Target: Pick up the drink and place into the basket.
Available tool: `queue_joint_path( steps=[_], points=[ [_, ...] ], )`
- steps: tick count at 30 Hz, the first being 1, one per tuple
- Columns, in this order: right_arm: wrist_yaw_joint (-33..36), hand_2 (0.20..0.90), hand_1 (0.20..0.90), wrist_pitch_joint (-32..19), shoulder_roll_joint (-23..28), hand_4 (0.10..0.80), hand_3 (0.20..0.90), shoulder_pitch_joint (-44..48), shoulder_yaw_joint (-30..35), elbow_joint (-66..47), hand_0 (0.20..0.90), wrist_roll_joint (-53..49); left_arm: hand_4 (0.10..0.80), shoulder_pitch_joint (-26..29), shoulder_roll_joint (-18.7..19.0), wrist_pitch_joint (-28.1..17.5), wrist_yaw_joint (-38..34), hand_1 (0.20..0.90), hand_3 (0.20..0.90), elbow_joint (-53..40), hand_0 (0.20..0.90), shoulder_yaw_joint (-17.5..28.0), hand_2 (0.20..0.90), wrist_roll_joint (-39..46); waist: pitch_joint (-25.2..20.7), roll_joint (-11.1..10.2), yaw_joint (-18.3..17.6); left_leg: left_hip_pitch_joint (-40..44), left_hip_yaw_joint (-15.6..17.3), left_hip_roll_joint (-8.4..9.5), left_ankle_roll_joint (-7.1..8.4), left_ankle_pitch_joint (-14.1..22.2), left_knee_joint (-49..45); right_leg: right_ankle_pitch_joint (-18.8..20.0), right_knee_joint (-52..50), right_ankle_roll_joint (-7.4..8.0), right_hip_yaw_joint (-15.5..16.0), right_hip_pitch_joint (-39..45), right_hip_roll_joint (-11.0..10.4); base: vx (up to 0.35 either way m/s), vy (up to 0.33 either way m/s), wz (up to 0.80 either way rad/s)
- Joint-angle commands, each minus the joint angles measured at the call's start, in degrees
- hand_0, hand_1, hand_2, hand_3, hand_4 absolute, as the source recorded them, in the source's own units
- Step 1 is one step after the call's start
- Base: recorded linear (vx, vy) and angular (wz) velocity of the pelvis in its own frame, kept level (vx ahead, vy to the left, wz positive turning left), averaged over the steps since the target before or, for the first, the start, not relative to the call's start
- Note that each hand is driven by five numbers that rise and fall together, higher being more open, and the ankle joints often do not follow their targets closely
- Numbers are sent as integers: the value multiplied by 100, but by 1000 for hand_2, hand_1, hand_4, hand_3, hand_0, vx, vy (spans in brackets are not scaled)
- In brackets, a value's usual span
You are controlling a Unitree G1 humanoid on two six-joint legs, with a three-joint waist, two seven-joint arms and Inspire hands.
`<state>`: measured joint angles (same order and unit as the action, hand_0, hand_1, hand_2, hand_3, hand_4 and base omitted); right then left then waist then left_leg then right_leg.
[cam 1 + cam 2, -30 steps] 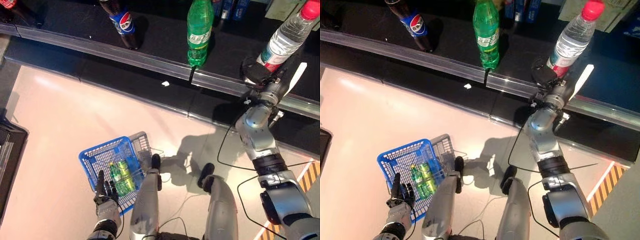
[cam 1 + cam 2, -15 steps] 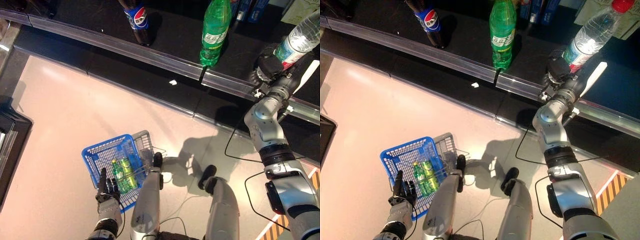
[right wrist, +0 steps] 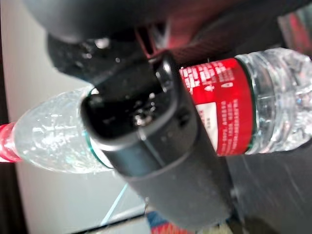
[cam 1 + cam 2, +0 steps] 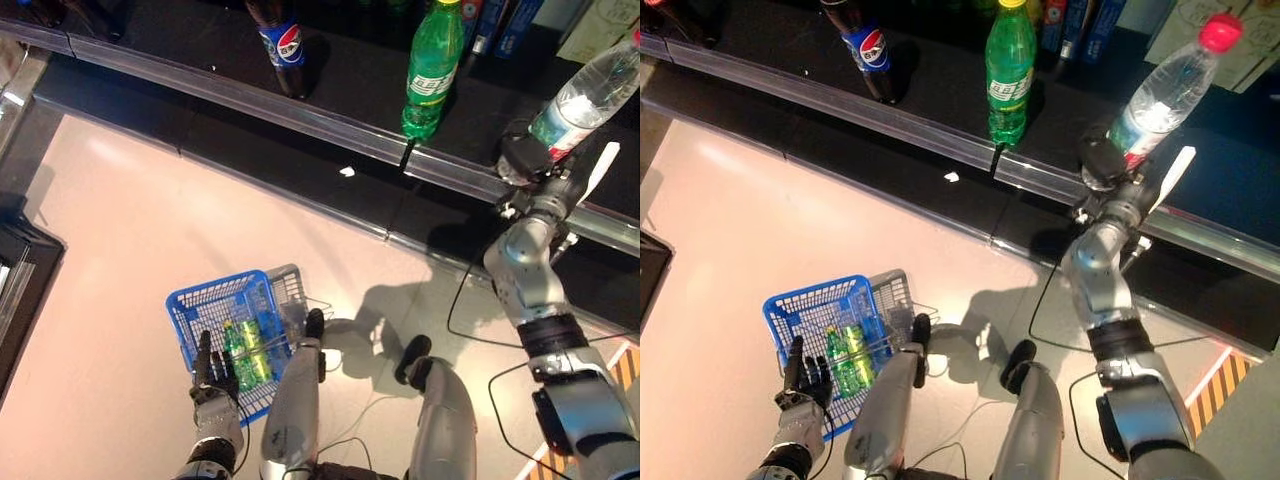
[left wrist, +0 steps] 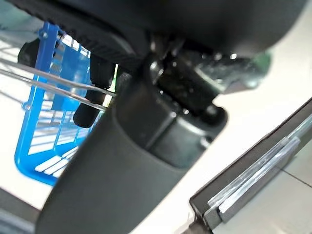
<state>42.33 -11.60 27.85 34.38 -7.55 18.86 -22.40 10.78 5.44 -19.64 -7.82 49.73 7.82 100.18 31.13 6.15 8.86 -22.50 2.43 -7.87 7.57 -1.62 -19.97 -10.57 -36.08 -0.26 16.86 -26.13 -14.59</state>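
A clear water bottle (image 4: 1160,92) with a red cap and red label leans on the dark shelf (image 4: 340,60) at the far right. My right hand (image 4: 1102,165) is shut on its lower body, and in the right wrist view the thumb (image 3: 161,141) crosses the bottle (image 3: 234,107). The blue basket (image 4: 205,300) is low at the left by my legs, with green bottles (image 4: 245,355) lying in it. My left hand (image 4: 212,382) is at its near rim. In the left wrist view its fingers (image 5: 100,73) reach under the wire handle (image 5: 44,85).
A green soda bottle (image 4: 430,70) and a dark cola bottle (image 4: 282,45) stand farther left on the shelf, behind a silver front rail (image 4: 300,105). A white scrap (image 4: 347,172) lies on the dark lower ledge. A dark unit (image 4: 20,275) stands at the left edge.
The whole picture has shifted, so the camera moved. My right hand has just closed on the water bottle, which leans a little more to the right. Basket and left hand are unchanged.
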Motion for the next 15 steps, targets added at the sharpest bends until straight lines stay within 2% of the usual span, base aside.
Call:
queue_joint_path(
  steps=[1, 8, 11, 15],
  points=[
    [-524, 300, 300, -750, 197, 100, 200, 478, 396, -1847, 300, 849, 100, -495, 704, -885, 686, 300, 200, -1254, 300, 424, 300, -736, -176, -138, -322, 207, 83, 13, -123, -369, -462, 19, 479, 75, -193, 933, 68, 0, 0, 0],
    [-1941, 300, 300, -745, -65, 100, 200, -128, 119, -2948, 300, 363, 100, -674, 620, -921, 940, 300, 200, -1625, 300, 487, 300, -1110, -489, -248, -405, 497, 180, -135, -31, -556, -315, -22, 655, 24, -154, 1338, 150, 21, 9, -5],
    [-2573, 300, 300, -479, -285, 100, 200, -387, -283, -3345, 300, -19, 100, -774, 517, -932, 1060, 300, 200, -1938, 300, 429, 300, -1472, -666, -272, -354, 663, 195, -187, 13, -669, -172, -38, 841, -9, -96, 1628, 181, 61, 16, -8],
    [-3060, 300, 300, -221, -455, 100, 200, -583, -768, -3609, 300, -211, 100, -932, 504, -913, 1157, 300, 200, -2393, 300, 293, 300, -1942, -759, -276, -269, 790, 167, -185, 19, -712, -46, -41, 951, -7, -24, 1831, 165, 34, 10, 1]
  ],
)
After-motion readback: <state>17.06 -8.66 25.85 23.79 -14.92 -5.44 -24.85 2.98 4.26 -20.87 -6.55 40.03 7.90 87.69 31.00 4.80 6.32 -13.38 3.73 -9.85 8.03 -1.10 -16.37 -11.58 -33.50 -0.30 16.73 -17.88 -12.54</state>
